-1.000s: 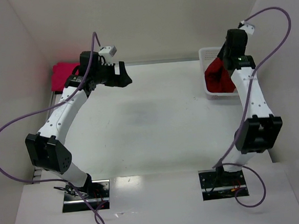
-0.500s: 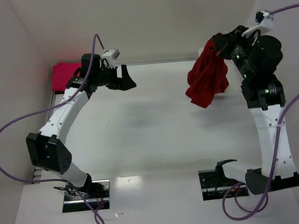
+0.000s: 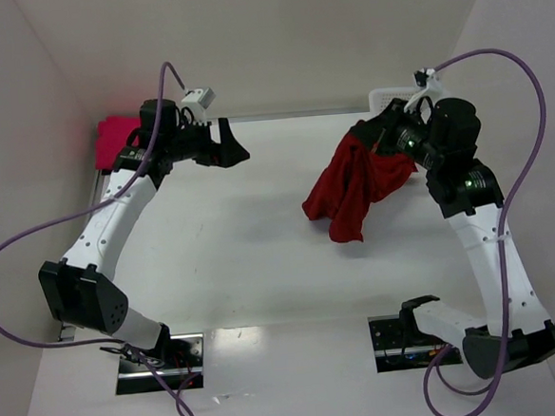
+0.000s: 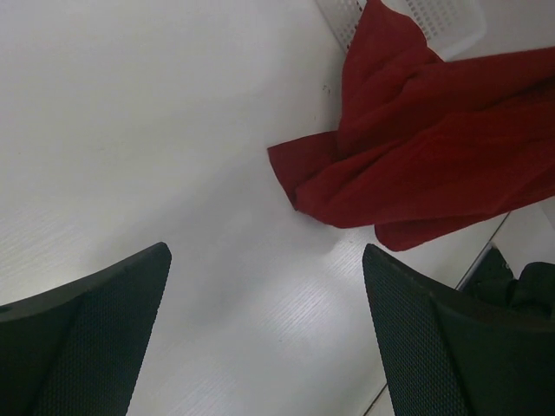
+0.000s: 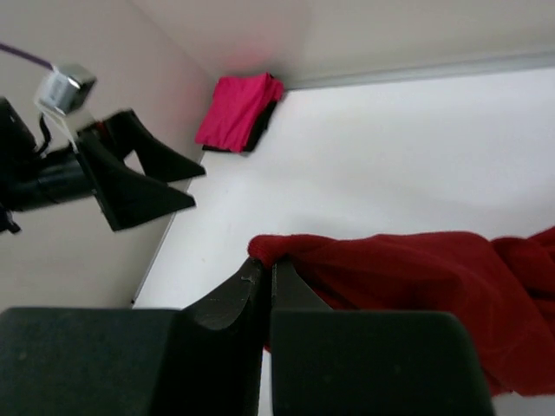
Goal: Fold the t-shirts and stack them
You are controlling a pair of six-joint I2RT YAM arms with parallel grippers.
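Observation:
My right gripper (image 3: 379,132) is shut on an edge of the dark crimson t-shirt (image 3: 352,186), which hangs crumpled from it with its lower part above the table right of centre. The pinch shows in the right wrist view (image 5: 270,270), with the crimson cloth (image 5: 416,277) trailing right. The left wrist view shows the same shirt (image 4: 434,147) close ahead. The magenta-pink t-shirt (image 3: 116,137) lies folded at the far left corner, also in the right wrist view (image 5: 238,111). My left gripper (image 3: 232,144) is open and empty above the table at the back left; its fingers (image 4: 434,347) stand wide apart.
The white mesh basket (image 3: 384,100) stands at the back right behind the right gripper, and its corner shows in the left wrist view (image 4: 434,22). Walls close in the table on the left, back and right.
My right gripper has lifted the crimson t-shirt out of the basket and carried it left and up above the table. The left arm has shifted only slightly.

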